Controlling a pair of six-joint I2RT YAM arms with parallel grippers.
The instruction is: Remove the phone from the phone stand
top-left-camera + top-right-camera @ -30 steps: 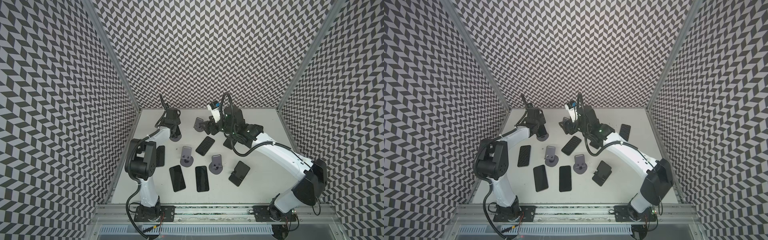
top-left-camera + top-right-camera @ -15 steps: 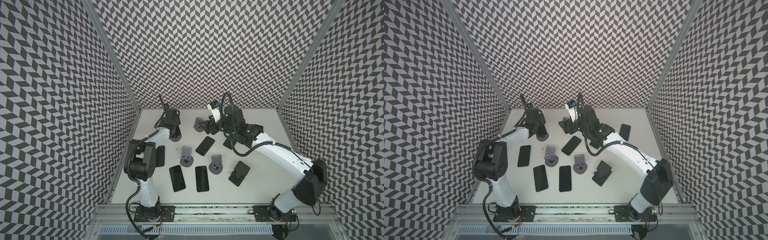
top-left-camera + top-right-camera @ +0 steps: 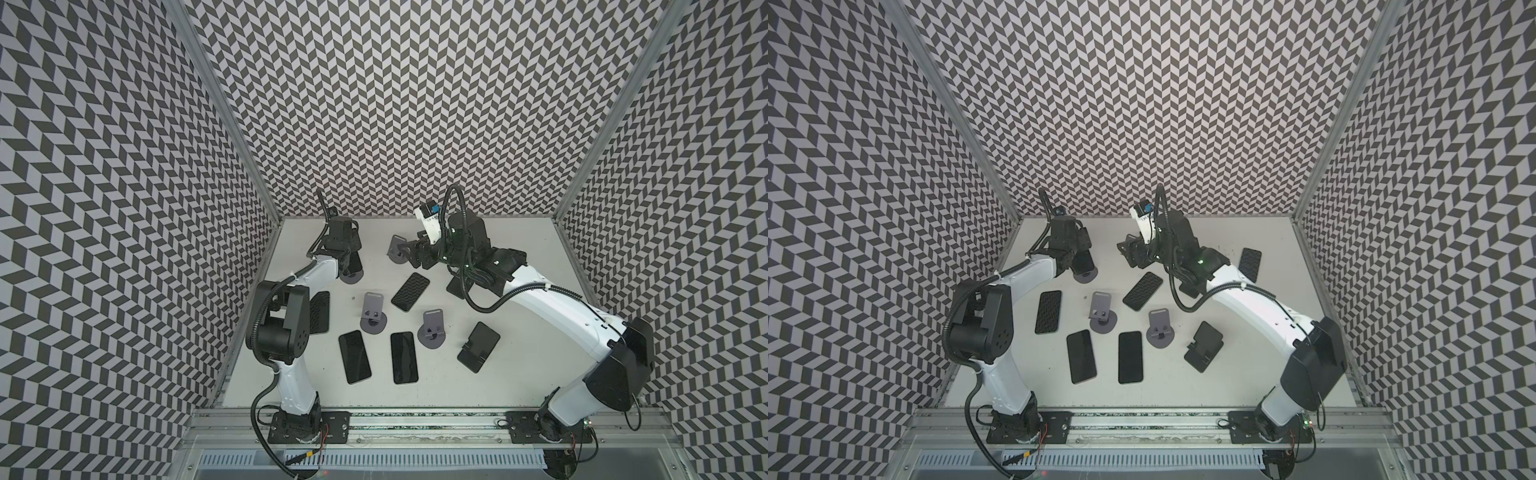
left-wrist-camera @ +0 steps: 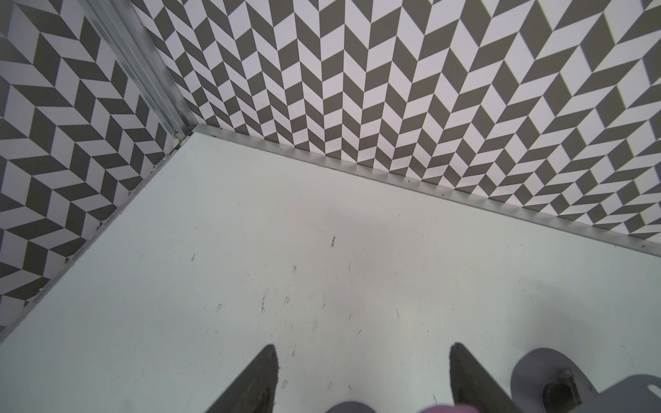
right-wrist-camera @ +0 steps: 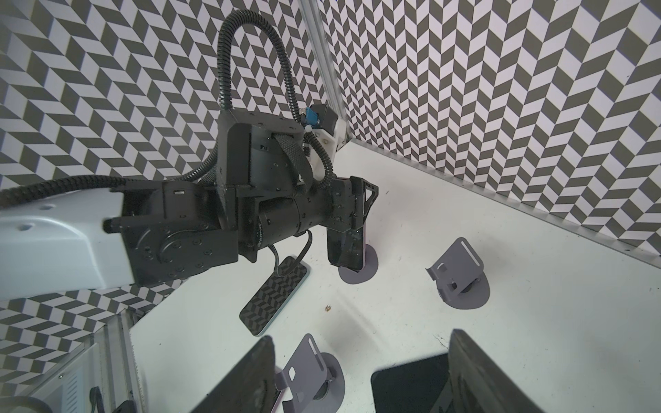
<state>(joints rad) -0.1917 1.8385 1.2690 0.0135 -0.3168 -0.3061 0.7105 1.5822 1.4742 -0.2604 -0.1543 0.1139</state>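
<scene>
I am pinching the phone (image 5: 345, 250) near its top with my left gripper (image 5: 352, 230), the fingers (image 4: 257, 379) pressing in on it from either side. The phone is standing upright, screen dark, right over the round grey base of the phone stand (image 5: 361, 274). The stand is sitting at about eleven o'clock on the table (image 3: 532, 386), close to the far left corner. Whether the phone's bottom edge is resting in the cradle I cannot tell.

My right gripper (image 5: 362, 339) is hovering near twelve o'clock, pointing toward nine, its fingers (image 5: 250, 379) spread apart and gripping nothing. Between them I am seeing an empty stand (image 5: 307, 372) and a corner of a dark phone (image 5: 411, 386) on the table below. A second empty stand (image 5: 458, 275) is sitting out at two o'clock from the phone stand.
</scene>
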